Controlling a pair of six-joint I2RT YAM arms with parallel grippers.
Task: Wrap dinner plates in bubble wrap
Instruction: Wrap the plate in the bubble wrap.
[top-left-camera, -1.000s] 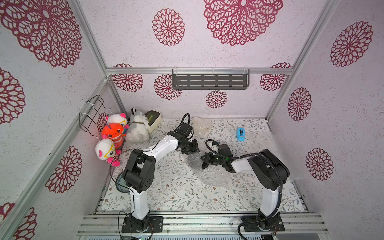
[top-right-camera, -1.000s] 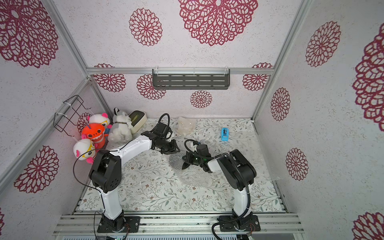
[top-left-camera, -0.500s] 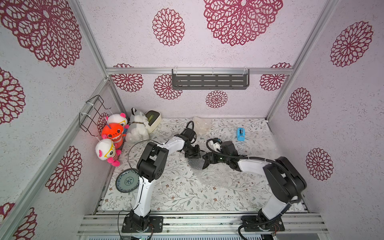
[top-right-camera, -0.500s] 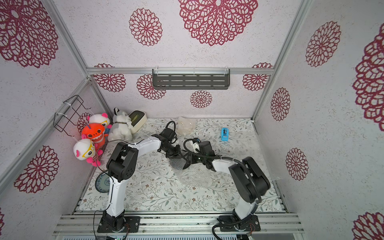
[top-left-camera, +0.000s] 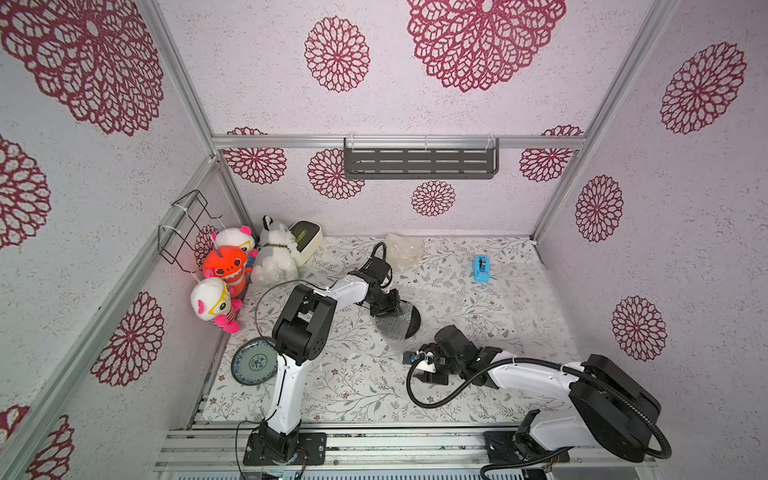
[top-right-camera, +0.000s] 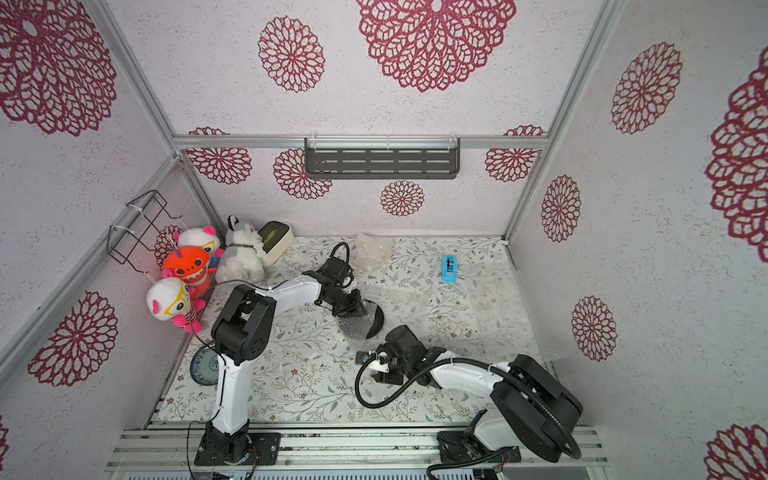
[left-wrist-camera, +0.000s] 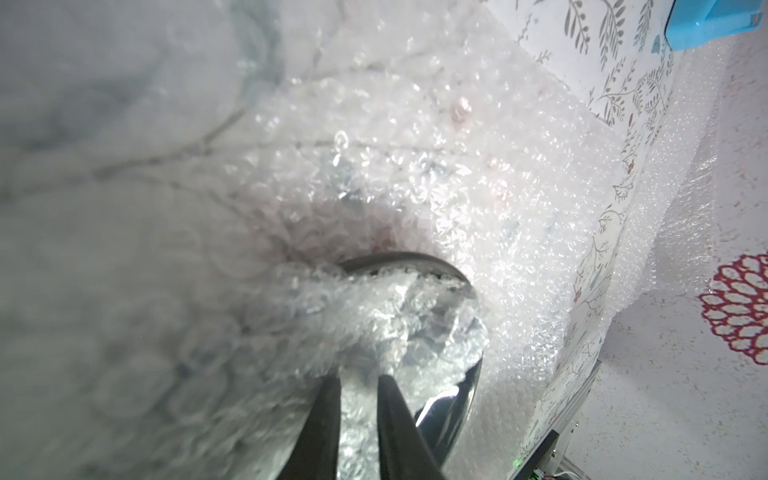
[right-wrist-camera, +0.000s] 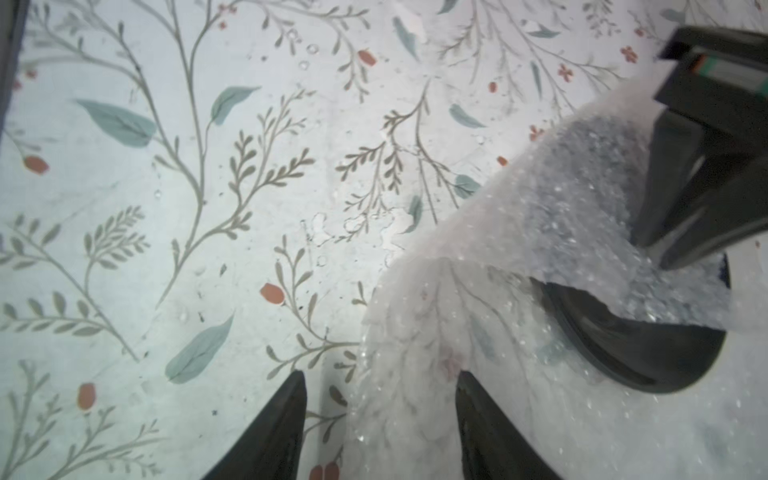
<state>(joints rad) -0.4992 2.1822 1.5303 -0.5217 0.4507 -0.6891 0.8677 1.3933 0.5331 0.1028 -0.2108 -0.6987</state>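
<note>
Now | left pincer (left-wrist-camera: 359, 376) presses on crinkly bubble wrap (left-wrist-camera: 415, 187) | glossy black plate (right-wrist-camera: 648, 357)

Floral-print counter (top-left-camera: 332, 386): bubble wrap sheet (top-left-camera: 478, 303) spread mid-right; grey-teal plate (top-left-camera: 251, 365) at front-left edge; crumpled bubble wrap bundle (top-left-camera: 401, 249) back centre; blue tape dispenser (top-left-camera: 481, 269) back right; plush toys (top-left-camera: 274, 257), cream box (top-left-camera: 308, 237) back-left corner.

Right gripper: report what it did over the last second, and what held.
The right gripper opened, let go of the bubble wrap and drew back toward the front edge, away from the black plate. The left gripper stays part open on the wrap folded over that plate. The teal plate and tape dispenser have not moved.
</note>
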